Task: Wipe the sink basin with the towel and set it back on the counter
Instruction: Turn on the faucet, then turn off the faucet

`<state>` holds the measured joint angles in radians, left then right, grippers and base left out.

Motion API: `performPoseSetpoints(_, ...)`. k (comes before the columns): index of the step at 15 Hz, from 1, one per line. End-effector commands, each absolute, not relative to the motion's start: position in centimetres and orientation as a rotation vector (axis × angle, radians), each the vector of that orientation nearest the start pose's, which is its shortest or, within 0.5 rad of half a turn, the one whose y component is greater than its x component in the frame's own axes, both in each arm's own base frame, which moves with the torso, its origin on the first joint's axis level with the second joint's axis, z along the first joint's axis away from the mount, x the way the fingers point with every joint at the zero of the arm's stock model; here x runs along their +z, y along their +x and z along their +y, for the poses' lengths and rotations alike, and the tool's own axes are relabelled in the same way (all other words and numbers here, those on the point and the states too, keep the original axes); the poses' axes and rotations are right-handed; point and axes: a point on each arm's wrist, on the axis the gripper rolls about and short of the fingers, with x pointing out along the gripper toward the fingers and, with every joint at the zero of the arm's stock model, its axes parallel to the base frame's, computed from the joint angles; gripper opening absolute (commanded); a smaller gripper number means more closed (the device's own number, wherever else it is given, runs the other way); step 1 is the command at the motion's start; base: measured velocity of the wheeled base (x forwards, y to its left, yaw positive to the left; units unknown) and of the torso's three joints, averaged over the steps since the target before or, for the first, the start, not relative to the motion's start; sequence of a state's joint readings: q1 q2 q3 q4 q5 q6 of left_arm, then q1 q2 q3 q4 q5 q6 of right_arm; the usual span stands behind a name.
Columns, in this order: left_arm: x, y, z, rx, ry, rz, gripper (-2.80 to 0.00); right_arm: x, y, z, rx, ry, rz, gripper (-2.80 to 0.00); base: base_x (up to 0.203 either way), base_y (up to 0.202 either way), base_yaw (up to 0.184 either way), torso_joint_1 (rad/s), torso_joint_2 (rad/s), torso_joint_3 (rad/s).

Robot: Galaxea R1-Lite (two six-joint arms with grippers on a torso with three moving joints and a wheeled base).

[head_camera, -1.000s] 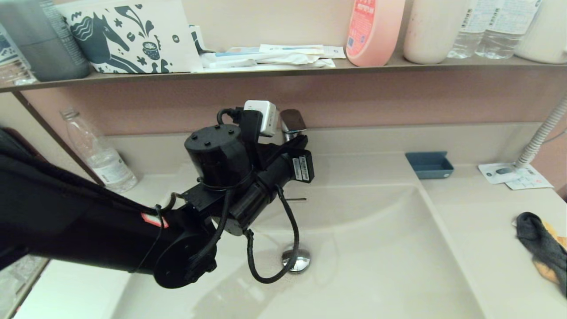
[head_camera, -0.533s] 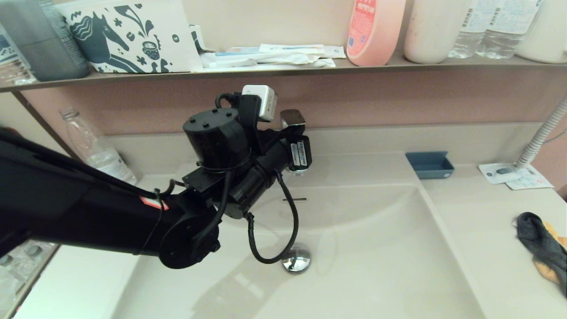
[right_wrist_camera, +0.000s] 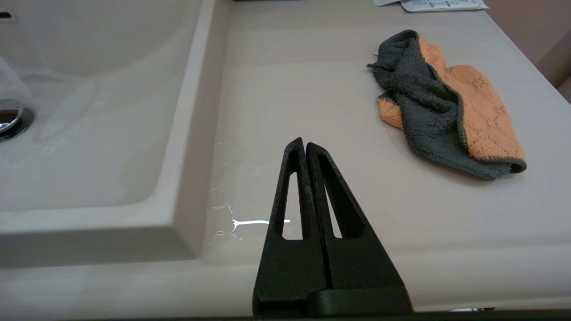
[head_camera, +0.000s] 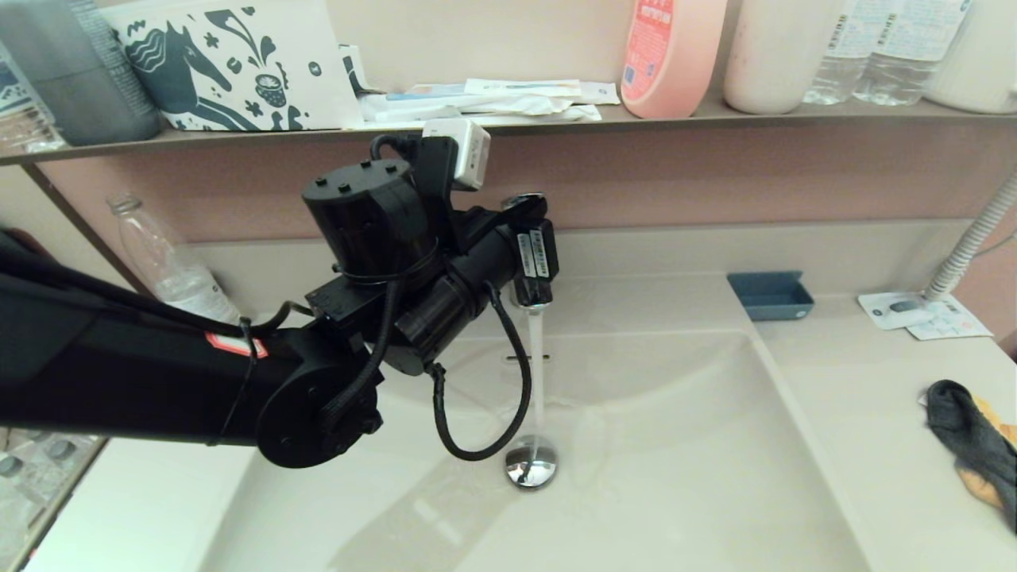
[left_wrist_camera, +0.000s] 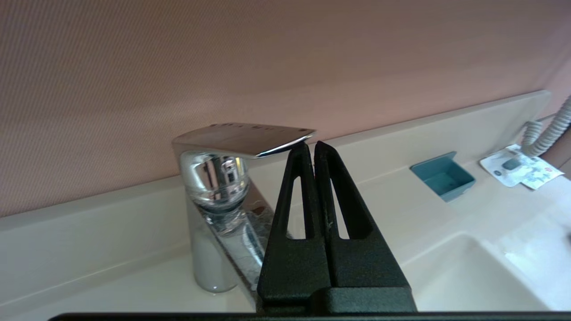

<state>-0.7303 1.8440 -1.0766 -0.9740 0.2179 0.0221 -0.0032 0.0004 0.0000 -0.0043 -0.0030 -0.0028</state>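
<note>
The cream sink basin (head_camera: 675,477) has a chrome drain plug (head_camera: 531,463), and a stream of water (head_camera: 536,373) falls onto it from the faucet. My left gripper (left_wrist_camera: 311,145) is shut and empty, its tips touching the underside of the raised chrome faucet lever (left_wrist_camera: 241,138). The grey and orange towel (right_wrist_camera: 446,102) lies crumpled on the counter (right_wrist_camera: 312,89) right of the basin, at the right edge of the head view (head_camera: 973,449). My right gripper (right_wrist_camera: 304,142) hovers shut over the counter's front edge, left of the towel and apart from it.
A blue tray (head_camera: 769,295) and a white paper packet (head_camera: 906,310) sit at the back right beside a coiled hose (head_camera: 973,238). A clear bottle (head_camera: 179,278) stands at the back left. The dark shelf (head_camera: 508,127) above carries bottles and boxes. Water drops (right_wrist_camera: 232,220) lie near the basin rim.
My left arm has risen, pushing the faucet lever up with its shut tips. Water now runs into the basin where none ran before. The towel has not moved.
</note>
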Motion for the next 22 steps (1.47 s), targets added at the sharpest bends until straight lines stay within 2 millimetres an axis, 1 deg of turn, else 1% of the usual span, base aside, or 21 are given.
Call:
performPoseSetpoints(1, 24.5, 26.7, -23.4, -0.507, -0.079, -0.199, -2.8, 7.6, -2.3, 0.0, -0.006, -0.003, -0.005, -2.8, 0.0, 0.0, 0.0, 0.0, 0.0, 0.0)
performPoseSetpoints(3, 23.9, 26.3, -22.9, -0.507, -0.068, -0.176, -2.8, 7.6, -2.3, 0.0, -0.006, -0.003, -0.005, -2.8, 0.0, 0.0, 0.0, 0.0, 0.0, 0.0)
performPoseSetpoints(6, 22.1, 25.2, -21.7, -0.506, -0.048, -0.109, -2.8, 7.6, -2.3, 0.0, -0.006, -0.003, -0.005, -2.8, 0.0, 0.0, 0.0, 0.0, 0.0, 0.0)
performPoseSetpoints(7, 22.1, 24.8, -21.3, -0.509, -0.05, -0.107, -2.8, 7.6, -2.3, 0.0, -0.006, -0.003, -0.005, -2.8, 0.0, 0.0, 0.0, 0.0, 0.0, 0.0)
performPoseSetpoints(10, 23.0, 25.7, -19.4, -0.487, -0.052, -0.133, -2.8, 7.6, -2.3, 0.0, -0.006, -0.003, -0.005, -2.8, 0.0, 0.0, 0.0, 0.0, 0.0, 0.0)
performPoseSetpoints(12, 23.7, 26.1, -18.8, -0.483, -0.054, -0.153, -2.8, 7.6, -2.3, 0.0, -0.006, -0.003, -0.005, -2.8, 0.0, 0.0, 0.0, 0.0, 0.0, 0.0)
performPoseSetpoints(15, 24.8, 26.8, -18.8, -0.484, -0.059, -0.177, -2.8, 7.6, -2.3, 0.0, -0.006, -0.003, -0.005, -2.8, 0.0, 0.0, 0.0, 0.0, 0.0, 0.0)
performPoseSetpoints(18, 26.5, 27.2, -19.5, -0.499, -0.07, -0.204, -2.8, 7.6, -2.3, 0.0, -0.006, -0.003, -0.006, -2.8, 0.0, 0.0, 0.0, 0.0, 0.0, 0.0)
performPoseSetpoints(19, 26.8, 27.2, -19.9, -0.507, -0.071, -0.203, -2.8, 7.6, -2.3, 0.0, -0.006, -0.003, -0.005, -2.8, 0.0, 0.0, 0.0, 0.0, 0.0, 0.0)
performPoseSetpoints(22, 26.5, 27.9, -20.8, -0.516, -0.064, -0.197, -2.8, 7.6, -2.3, 0.0, -0.006, -0.003, -0.005, -2.8, 0.0, 0.0, 0.0, 0.0, 0.0, 0.0)
